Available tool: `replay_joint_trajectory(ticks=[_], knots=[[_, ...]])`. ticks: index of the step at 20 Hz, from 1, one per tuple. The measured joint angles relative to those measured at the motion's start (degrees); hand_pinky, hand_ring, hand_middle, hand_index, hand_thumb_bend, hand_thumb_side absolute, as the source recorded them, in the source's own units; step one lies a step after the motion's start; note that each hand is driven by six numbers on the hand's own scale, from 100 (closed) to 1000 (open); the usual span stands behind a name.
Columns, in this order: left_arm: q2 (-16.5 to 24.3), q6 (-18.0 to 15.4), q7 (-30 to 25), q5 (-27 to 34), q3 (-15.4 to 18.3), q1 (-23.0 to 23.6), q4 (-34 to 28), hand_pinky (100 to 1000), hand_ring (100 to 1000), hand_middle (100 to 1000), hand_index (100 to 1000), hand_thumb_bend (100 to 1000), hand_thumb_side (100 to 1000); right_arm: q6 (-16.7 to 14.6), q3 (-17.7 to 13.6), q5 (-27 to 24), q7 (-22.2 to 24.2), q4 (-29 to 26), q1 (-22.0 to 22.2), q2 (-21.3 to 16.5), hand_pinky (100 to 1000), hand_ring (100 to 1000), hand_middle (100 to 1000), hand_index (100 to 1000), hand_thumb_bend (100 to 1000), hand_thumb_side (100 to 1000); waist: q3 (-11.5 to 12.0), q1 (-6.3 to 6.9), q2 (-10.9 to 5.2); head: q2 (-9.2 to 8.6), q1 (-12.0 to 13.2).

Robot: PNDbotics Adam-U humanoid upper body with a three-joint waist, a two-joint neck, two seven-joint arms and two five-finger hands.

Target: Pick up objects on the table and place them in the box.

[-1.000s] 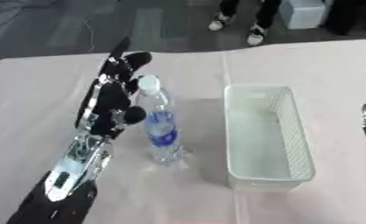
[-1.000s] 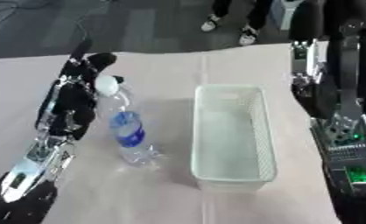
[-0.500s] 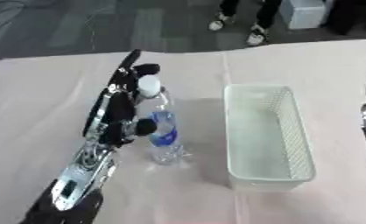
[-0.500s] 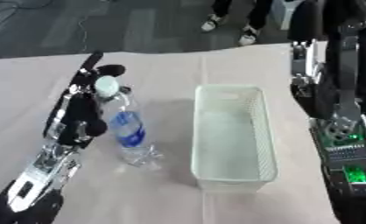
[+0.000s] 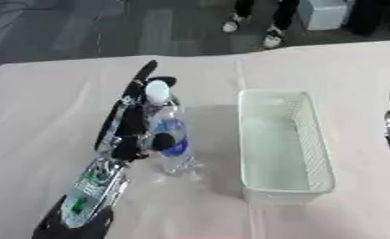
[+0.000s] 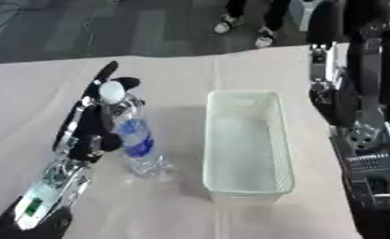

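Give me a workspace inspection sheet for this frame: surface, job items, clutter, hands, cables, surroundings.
Surface: table under a pale pink cloth.
Job items: clear water bottle, white cap, blue label, upright left of the box; white box holds nothing visible.
Clutter: nothing seen.
Hands: left hand against the bottle's left side, thumb curled across the label; right hand visible at the right edge.
Cables: nothing seen on the table.
Surroundings: dark floor, a person's feet beyond the far edge.

Both head eyes look steeply down, sharing the table (image 5: 35,102) nearly alike.
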Motion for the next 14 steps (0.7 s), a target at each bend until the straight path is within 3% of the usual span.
replay_joint_trajectory(ticks=[14], knots=[[-1.4,0.7,-2.1,-3.7,-1.5,1.0,4.6,587,810,642,1000,1000,329,-0.1,0.0,-0.4,0.2,0.0,-0.5,0.0,528,733,849,825,100,1000,-0.5,0.03,0.08,-0.01,0.0]])
